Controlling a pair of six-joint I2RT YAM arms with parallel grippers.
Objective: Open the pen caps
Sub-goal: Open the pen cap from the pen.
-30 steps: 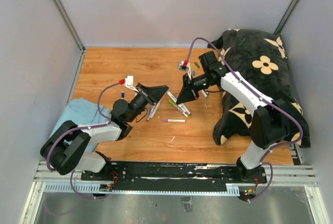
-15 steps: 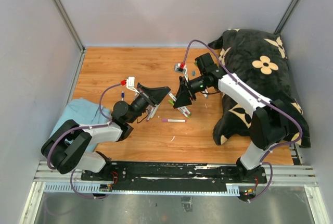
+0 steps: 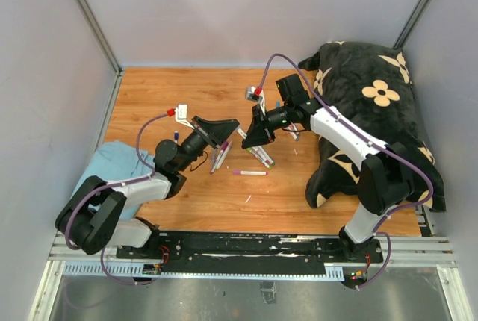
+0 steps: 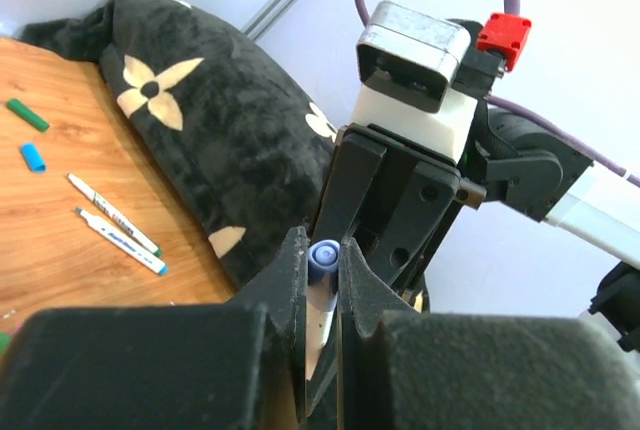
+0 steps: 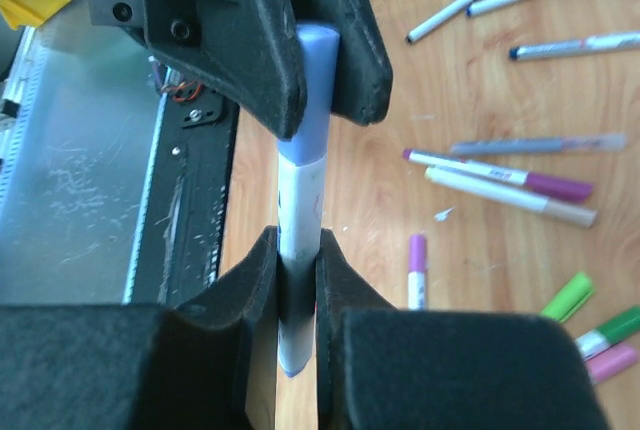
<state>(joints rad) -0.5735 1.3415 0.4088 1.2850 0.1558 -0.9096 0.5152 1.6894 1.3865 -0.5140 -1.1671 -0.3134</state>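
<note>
One pen is held between both grippers above the table's middle. My left gripper [image 3: 228,130] [image 4: 322,260] is shut on its periwinkle-blue pen cap [image 5: 318,60] [image 4: 324,254]. Facing it, my right gripper [image 3: 252,136] [image 5: 298,250] is shut on the same pen's white barrel [image 5: 300,200]. The cap still sits on the barrel. Loose pen caps lie on the wood: a green cap [image 4: 27,115] and a blue cap [image 4: 33,157] near the cushion.
Several pens lie scattered on the wooden table [image 3: 172,97] under the grippers, among them a purple-capped pen [image 3: 249,172] [image 5: 416,270]. A black flowered cushion [image 3: 373,112] fills the right side. A light blue cloth [image 3: 112,168] lies at the left. Grey walls enclose the table.
My right gripper has moved left to meet the left gripper and has closed on the pen's barrel. The left gripper has shifted slightly left and back, still gripping.
</note>
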